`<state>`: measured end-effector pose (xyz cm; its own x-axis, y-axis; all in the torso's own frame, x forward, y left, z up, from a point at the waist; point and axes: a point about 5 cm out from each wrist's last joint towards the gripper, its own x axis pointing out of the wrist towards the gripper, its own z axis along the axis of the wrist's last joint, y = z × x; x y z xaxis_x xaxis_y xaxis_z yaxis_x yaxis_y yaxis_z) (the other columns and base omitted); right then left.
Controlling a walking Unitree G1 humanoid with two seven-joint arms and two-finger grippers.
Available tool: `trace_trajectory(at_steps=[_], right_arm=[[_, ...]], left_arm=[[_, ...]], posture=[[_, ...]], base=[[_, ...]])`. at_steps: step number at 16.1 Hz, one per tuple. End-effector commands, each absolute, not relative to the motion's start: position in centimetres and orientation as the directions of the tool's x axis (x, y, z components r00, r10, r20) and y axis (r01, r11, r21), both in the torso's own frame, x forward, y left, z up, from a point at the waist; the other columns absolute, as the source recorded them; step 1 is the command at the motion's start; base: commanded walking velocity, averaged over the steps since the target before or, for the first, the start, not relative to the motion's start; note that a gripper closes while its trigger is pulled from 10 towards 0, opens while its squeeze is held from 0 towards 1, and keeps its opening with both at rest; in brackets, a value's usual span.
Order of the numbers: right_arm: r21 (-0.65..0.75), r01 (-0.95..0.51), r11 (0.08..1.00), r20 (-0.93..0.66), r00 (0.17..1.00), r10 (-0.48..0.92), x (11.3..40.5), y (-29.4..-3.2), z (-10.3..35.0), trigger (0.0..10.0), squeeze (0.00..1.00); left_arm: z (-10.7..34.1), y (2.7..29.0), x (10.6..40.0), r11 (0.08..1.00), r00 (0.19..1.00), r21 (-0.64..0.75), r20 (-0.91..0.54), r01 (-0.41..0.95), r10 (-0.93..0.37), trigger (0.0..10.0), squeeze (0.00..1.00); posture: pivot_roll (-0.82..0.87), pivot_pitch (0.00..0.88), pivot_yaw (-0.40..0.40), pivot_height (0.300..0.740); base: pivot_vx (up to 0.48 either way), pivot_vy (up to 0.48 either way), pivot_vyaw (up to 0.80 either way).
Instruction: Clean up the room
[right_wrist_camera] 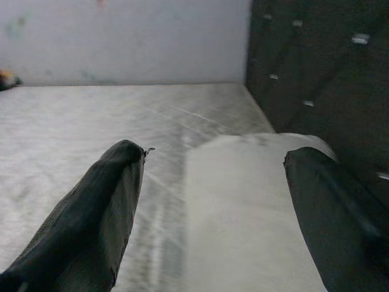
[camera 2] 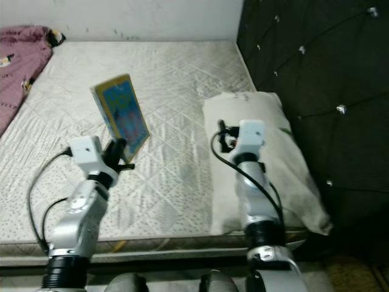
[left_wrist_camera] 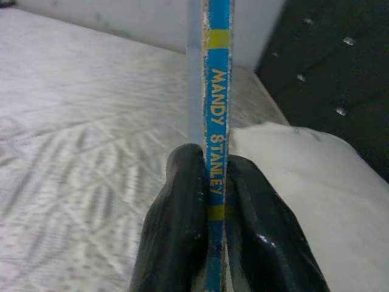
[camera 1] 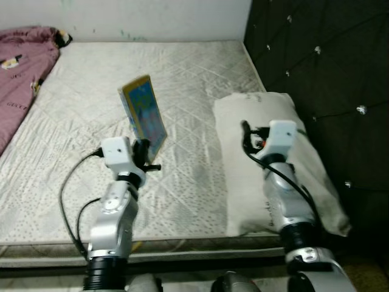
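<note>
A thin blue and yellow picture book [camera 1: 144, 114] stands upright above the mattress [camera 1: 73, 121], held by its lower edge. My left gripper [camera 1: 144, 152] is shut on it; in the left wrist view the two black fingers [left_wrist_camera: 182, 201] pinch the blue spine [left_wrist_camera: 217, 91] printed "MANDY STANLEY". My right gripper [right_wrist_camera: 213, 164] is open over the white pillow [camera 1: 255, 115], its fingers [right_wrist_camera: 97, 207] spread wide with nothing between them. The right wrist [camera 1: 281, 135] hovers well above the pillow.
A dark tufted headboard [camera 1: 322, 73] rises along the right side. A pink blanket [camera 1: 21, 67] lies bunched at the far left corner by the white wall [camera 1: 152, 18]. The mattress front edge [camera 1: 182, 246] runs close to my body.
</note>
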<state>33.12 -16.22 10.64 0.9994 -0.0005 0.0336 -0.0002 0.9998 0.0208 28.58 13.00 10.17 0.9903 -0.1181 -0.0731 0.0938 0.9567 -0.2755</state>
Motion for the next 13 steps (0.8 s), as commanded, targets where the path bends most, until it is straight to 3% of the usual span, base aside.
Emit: trace_trajectory(at_steps=[1,4,8,13], right_arm=[[0.024,-0.01,1.0,0.045,0.999,0.009,33.3,-15.9,11.0,10.0,0.0],[0.033,-0.009,0.999,0.04,0.999,0.007,33.3,-15.9,10.9,10.0,0.0],[0.027,-0.008,1.0,0.043,0.999,0.007,33.3,-16.0,11.0,10.0,0.0],[0.025,-0.029,0.999,0.046,0.999,0.028,33.2,-15.8,11.0,10.0,0.0]], left_arm=[[11.1,13.1,28.9,0.957,0.995,-0.276,-0.024,0.091,-0.102,10.0,0.0],[11.4,12.8,28.9,0.958,0.993,-0.263,-0.004,0.109,-0.114,10.0,0.0],[11.3,13.0,28.8,0.962,0.996,-0.262,-0.02,0.079,-0.087,10.0,0.0],[11.7,13.9,28.4,0.967,1.0,-0.256,0.009,0.02,-0.018,10.0,0.0]], posture=[[-0.03,0.0,0.007,0.74],[-0.03,0.0,0.004,0.74],[-0.03,0.0,0.0,0.74],[-0.02,0.0,-0.01,0.74]], base=[[0.0,0.0,0.0],[0.0,0.0,-0.15],[0.0,0.0,-0.69],[0.0,0.0,0.0]])
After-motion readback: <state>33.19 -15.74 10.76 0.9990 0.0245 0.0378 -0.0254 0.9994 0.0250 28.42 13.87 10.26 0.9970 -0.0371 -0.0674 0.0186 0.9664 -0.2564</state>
